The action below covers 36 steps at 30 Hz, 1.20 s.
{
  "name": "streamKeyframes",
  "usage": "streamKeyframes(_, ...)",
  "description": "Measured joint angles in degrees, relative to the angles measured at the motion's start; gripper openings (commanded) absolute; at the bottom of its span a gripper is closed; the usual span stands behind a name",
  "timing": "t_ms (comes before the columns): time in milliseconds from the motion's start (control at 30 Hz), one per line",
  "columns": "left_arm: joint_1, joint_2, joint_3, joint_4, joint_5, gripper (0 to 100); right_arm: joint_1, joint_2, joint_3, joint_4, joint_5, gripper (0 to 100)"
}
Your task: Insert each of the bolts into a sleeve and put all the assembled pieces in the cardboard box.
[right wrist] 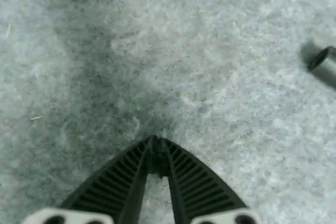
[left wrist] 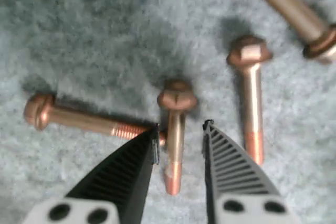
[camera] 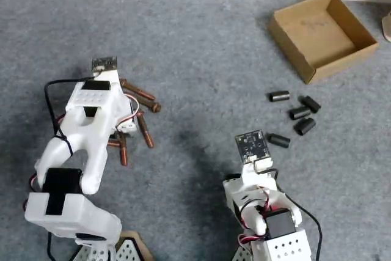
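Left gripper (left wrist: 181, 128) sits low over the scattered bolts (camera: 139, 120), jaws parted narrowly and straddling the shank of one copper-coloured bolt (left wrist: 176, 142) that lies flat on the grey surface (camera: 201, 59); not clamped. The bolt looks like solid metal: stiff, weighty for its size, smooth, likely to roll or slip. Mid-shank, just below the flanged head, seems the safest hold. Right gripper (right wrist: 156, 148) is pressed closed on nothing, hanging just above the surface. Five black sleeves (camera: 296, 113) lie beyond it, near the cardboard box (camera: 342, 64).
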Motion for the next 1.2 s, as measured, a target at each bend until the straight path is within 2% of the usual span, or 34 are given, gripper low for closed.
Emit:
streamKeyframes(100, 0.09, 3.96, 1.32, -4.92, 0.0, 13, 0.0, 0.0, 0.0, 0.0, 0.0, 0.4)
streamKeyframes(200, 0.09, 6.86, 0.79, -6.51, 0.0, 13, 0.0, 0.0, 0.0, 0.0, 0.0, 0.4)
streamKeyframes(500, 0.09, 11.08, -3.52, -4.31, 0.0, 12, 0.0, 0.0, 0.0, 0.0, 0.0, 0.4)
streamKeyframes(633, 0.09, 11.16, -3.6, -4.31, 0.0, 0, 0.0, 0.0, 0.0, 0.0, 0.0, 0.4)
streamKeyframes(767, 0.44, 11.43, -4.48, -4.4, 0.09, 1, 0.0, 0.0, 0.0, -1.76, 0.0, 0.4)
streamKeyframes(1000, 0.44, 11.69, -4.57, -4.4, 0.09, 1, 6.77, 0.0, 0.0, -8.53, 0.0, 0.4)
streamKeyframes(1200, 0.44, 11.69, -4.57, -4.4, 0.09, 1, 8.0, 0.18, -0.88, -3.52, 0.0, 0.4)
